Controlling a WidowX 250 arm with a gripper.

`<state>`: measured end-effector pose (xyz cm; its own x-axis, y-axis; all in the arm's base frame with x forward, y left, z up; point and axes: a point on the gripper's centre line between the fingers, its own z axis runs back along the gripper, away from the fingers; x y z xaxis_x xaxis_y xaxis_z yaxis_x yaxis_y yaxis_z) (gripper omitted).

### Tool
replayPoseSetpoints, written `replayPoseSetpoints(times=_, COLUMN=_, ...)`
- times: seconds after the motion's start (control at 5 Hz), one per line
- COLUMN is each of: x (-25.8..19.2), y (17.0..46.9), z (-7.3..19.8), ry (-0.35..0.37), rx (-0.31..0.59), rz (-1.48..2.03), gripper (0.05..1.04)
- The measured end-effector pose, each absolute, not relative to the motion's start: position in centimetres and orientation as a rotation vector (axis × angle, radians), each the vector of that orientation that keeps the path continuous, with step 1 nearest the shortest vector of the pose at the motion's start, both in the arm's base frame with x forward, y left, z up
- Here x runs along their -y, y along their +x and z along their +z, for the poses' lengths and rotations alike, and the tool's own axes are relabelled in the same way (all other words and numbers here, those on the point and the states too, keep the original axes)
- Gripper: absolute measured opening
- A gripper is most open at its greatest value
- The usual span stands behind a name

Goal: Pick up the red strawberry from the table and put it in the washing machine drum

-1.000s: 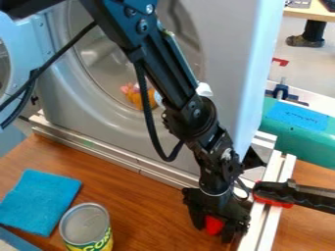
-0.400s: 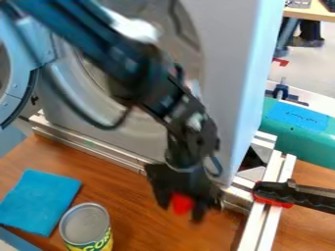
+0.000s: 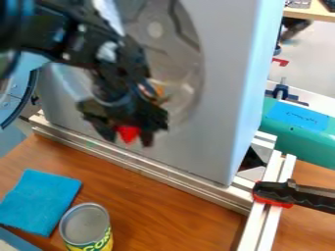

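The black gripper (image 3: 127, 139) hangs at the left of centre, in front of the grey washer-like machine (image 3: 219, 93) and its round door opening. It is shut on a small red object (image 3: 128, 133), whose lower part shows between the fingers. Below on the wooden table stand a can (image 3: 85, 226) with a yellow and green label and, left of it, a flat blue cloth (image 3: 40, 200). Inside the round opening an orange item (image 3: 157, 90) is partly hidden behind the gripper.
A metal rail (image 3: 140, 165) runs along the machine's base and joins another rail (image 3: 265, 220) at the right. A black and red clamp (image 3: 294, 195) grips that one. The open door (image 3: 14, 100) stands at the left edge, and a green case (image 3: 301, 130) lies at the right.
The gripper has risen from the table's right side and moved left to the machine's front, carrying the red object. The can and cloth have stayed put.
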<state>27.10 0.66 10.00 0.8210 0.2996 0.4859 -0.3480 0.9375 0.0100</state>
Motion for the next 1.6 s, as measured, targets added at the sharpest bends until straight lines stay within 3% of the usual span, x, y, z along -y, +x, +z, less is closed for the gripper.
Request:
replayPoseSetpoints(times=0.2, x=-4.4, y=28.0, z=10.3, ry=0.134, rx=0.548, rz=0.452, gripper=0.784)
replayPoseSetpoints(times=0.4, x=-6.0, y=30.7, z=9.6, ry=0.108, rx=0.549, rz=0.482, gripper=0.784)
replayPoseSetpoints(times=0.8, x=-5.4, y=35.5, z=8.5, ry=0.019, rx=0.53, rz=0.443, gripper=0.784)
replayPoseSetpoints(times=1.6, x=-4.0, y=38.7, z=6.9, ry=-0.089, rx=0.508, rz=0.445, gripper=0.784)
